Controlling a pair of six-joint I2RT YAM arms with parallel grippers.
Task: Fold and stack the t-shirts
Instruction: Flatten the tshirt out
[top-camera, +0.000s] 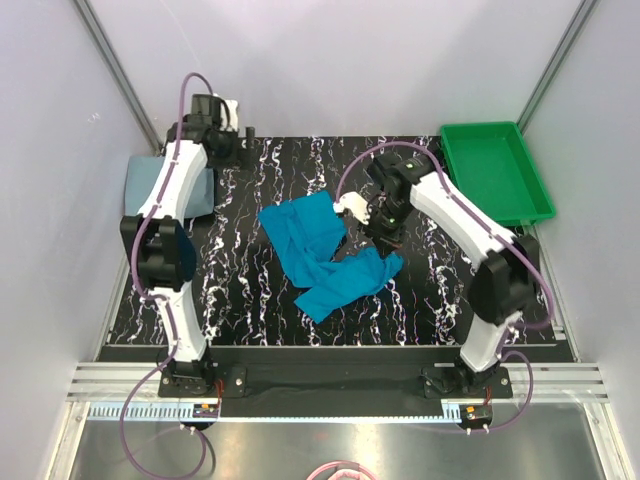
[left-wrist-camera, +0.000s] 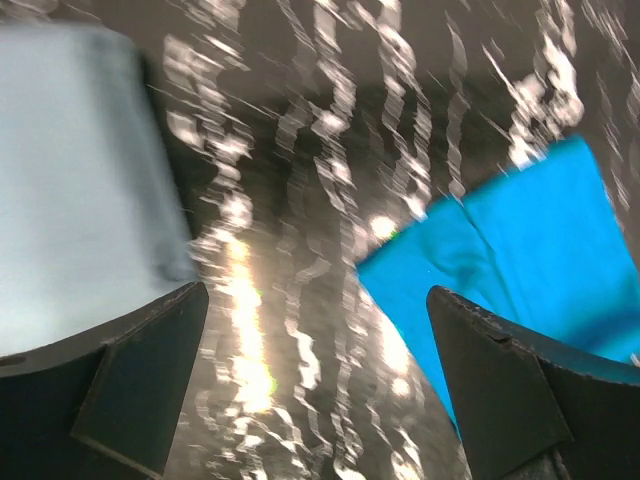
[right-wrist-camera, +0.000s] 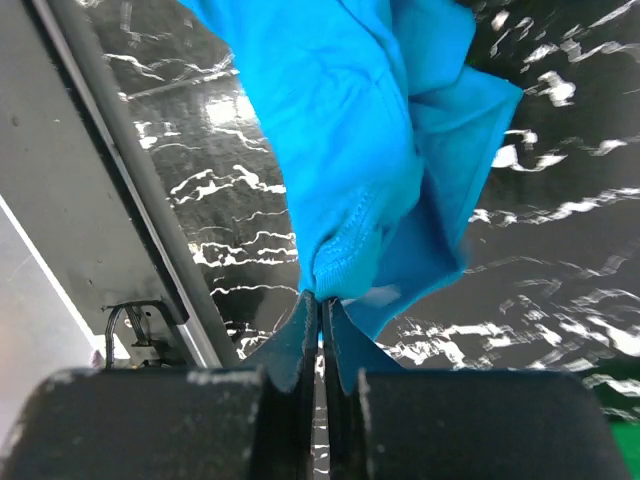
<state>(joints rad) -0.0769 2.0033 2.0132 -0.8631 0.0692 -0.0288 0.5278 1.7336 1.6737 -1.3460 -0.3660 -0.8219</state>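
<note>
At the left edge of the worktop (top-camera: 250, 290) the pale grey-blue t-shirt (top-camera: 140, 187) lies as a flat, tidy rectangle, partly hidden under my left arm. I judge that one folded and parked as the base of the stack. My left tool (left-wrist-camera: 312, 300) hangs released above the bare marbled surface just beside it, its fingers spread wide with nothing between them, though its wrist view is blurred. Toward the middle, the bright teal-blue t-shirt (top-camera: 322, 250) is spread in a rumpled, crooked shape, with one part angled up-left and another trailing down toward the near edge. It has no clean fold that I can see. My right tool (right-wrist-camera: 320, 300) is clenched on a hemmed edge of that teal cloth at its right side, and the fabric bunches and drapes away from the pinch. Far right, the green tray (top-camera: 495, 175) sits apart from both shirts. By my reckoning I am about halfway: the teal shirt has yet to be flattened, folded and set on top of the grey one.
</note>
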